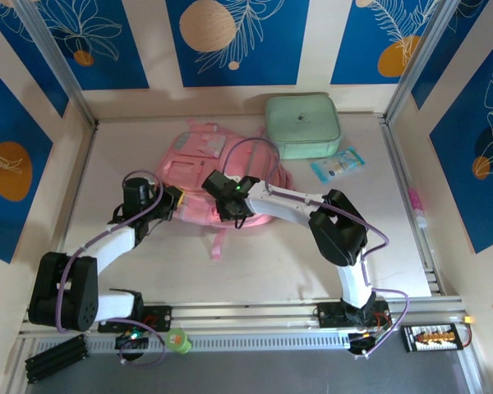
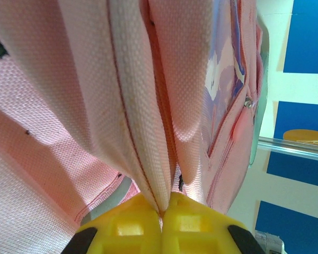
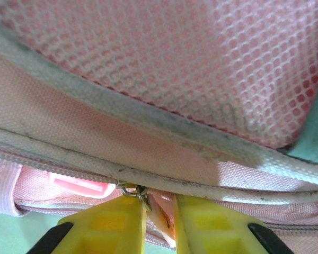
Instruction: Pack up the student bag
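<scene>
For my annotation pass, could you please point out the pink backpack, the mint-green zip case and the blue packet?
pink backpack [image 1: 189, 168]: top view, front pocket panel.
mint-green zip case [image 1: 302, 123]: top view, middle of its lid.
blue packet [image 1: 338, 162]: top view, its centre.

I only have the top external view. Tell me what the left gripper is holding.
Observer: In the left wrist view, the left gripper is shut on a fold of the student bag.
Operator: Now report the right one.
Observer: In the right wrist view, a zipper pull tab sits between the fingers of the right gripper; whether it is clamped, I cannot tell.
Operator: Describe the pull.
Observer: A small metal ring hangs at its top.
</scene>
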Controlling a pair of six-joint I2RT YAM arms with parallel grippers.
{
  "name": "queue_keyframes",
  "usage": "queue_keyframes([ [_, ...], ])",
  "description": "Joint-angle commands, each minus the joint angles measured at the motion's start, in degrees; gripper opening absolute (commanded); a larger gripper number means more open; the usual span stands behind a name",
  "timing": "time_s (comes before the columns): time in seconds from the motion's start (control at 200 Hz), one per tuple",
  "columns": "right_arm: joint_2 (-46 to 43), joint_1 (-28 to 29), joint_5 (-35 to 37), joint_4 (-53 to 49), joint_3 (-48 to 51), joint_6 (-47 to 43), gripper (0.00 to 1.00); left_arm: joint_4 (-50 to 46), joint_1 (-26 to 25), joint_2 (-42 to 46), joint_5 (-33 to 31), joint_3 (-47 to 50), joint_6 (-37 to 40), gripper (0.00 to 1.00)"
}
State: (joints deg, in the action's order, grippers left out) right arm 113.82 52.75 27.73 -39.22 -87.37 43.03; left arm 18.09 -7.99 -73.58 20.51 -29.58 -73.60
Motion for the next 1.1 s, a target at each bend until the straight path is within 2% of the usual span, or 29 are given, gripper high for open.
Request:
queue_keyframes([
  [0.0, 0.05, -0.94, 0.40, -2.03, -0.19, -1.54, 0.17, 3.36, 0.78, 0.22, 0.00, -0.37, 0.57, 0.00],
  [0.12, -0.99, -0.85, 1.86, -3.06, 0.45, -1.54, 0.11, 2.68, 0.96, 0.31, -0.31, -0.38, 1.05, 0.00],
  [0.455, -10.85, -3.55, 8.49, -4.78, 11.18, -1.43, 0.09, 1.07, 4.08, -0.84, -1.51, 0.24, 3.91, 0.00],
  [0.59, -13.00, -6.20, 8.29, -4.27, 13.77, -1.17, 0.09, 1.16, 4.69, -1.73, -1.29, 0.06, 4.64, 0.00],
  [0.74, -14.11, -7.50, 1.45, 1.69, 14.25, -7.03, 0.00, 0.58, 5.59, -3.44, -0.71, -1.17, 6.54, 0.00],
  [0.89, -14.72, -7.16, -9.33, 9.02, 13.80, -14.83, 0.00, -1.67, 7.91, -6.15, 0.60, -3.87, 10.62, 0.00],
  [1.01, -13.67, -6.16, -19.58, 14.40, 11.91, -19.21, 0.00, -3.81, 11.33, -7.28, 1.74, -5.44, 14.07, 0.25],
  [1.095, -10.04, -4.80, -22.52, 14.45, 7.02, -20.42, 0.00, -5.77, 14.01, -6.78, 2.47, -5.57, 15.80, 0.35],
])
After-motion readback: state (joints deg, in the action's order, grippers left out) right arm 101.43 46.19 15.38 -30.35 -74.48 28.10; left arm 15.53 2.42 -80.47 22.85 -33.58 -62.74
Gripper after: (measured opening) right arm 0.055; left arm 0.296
